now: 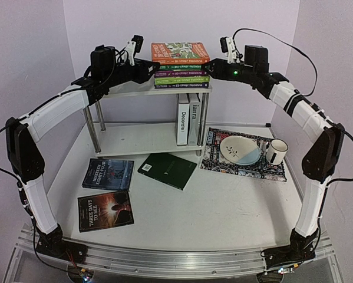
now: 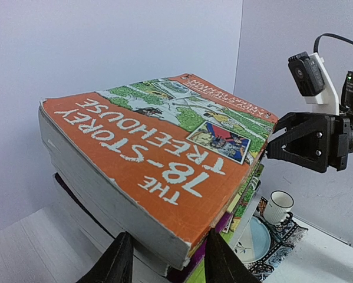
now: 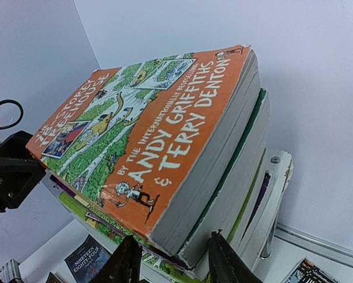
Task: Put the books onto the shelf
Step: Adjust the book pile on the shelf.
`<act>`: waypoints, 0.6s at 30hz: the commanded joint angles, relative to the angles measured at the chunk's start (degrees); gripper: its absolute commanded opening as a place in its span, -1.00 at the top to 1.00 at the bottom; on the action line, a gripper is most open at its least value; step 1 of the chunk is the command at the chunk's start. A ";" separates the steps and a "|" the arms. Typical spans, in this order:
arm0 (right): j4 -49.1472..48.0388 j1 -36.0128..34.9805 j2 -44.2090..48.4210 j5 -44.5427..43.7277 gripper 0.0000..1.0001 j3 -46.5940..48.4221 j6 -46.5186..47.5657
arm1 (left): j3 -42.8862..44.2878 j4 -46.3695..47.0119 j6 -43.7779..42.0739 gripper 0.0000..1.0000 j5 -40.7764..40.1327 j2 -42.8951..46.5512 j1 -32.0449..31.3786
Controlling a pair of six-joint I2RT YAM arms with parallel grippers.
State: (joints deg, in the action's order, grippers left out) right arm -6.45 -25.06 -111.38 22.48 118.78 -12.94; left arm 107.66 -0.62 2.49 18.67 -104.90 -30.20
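The white shelf (image 1: 132, 88) carries a flat stack of Treehouse books (image 1: 181, 75) on its top board, with an orange one (image 1: 180, 52) uppermost. My left gripper (image 1: 155, 69) is at the stack's left end and my right gripper (image 1: 211, 68) at its right end. In the left wrist view the orange book's (image 2: 164, 147) near corner lies between the open fingers of the left gripper (image 2: 167, 262). The right gripper (image 3: 173, 262) likewise straddles a corner of the stack (image 3: 182, 135). Decorate (image 1: 182, 119) and ianra (image 1: 194, 118) stand upright on the lower board. A dark green book (image 1: 167, 171) and two dark books (image 1: 108, 174) (image 1: 105, 210) lie on the table.
A black patterned mat (image 1: 241, 162) lies right of the shelf, holding a plate (image 1: 240, 149) and a striped mug (image 1: 276, 151). Chrome legs (image 1: 92, 132) hold the shelf's boards. The wall stands close behind the shelf.
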 commanded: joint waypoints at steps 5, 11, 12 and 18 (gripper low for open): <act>-3.81 -1.31 4.64 3.34 0.20 -0.26 0.64 | 3.03 1.68 0.89 0.21 5.49 0.70 -1.13; -3.84 -1.30 5.04 3.62 0.20 -0.89 0.64 | 2.32 1.77 0.94 0.18 5.57 1.10 -1.13; -3.84 -1.28 5.16 3.62 0.20 -1.11 0.64 | 2.11 1.77 0.96 0.18 5.51 1.22 -1.10; -4.01 -1.28 5.49 4.01 0.21 -1.53 0.64 | 1.59 1.77 1.15 0.18 6.27 1.77 -1.14</act>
State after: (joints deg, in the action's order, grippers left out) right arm -6.82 -25.04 -110.06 22.44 117.08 -12.78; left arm 107.66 -0.61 3.08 19.78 -104.90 -30.15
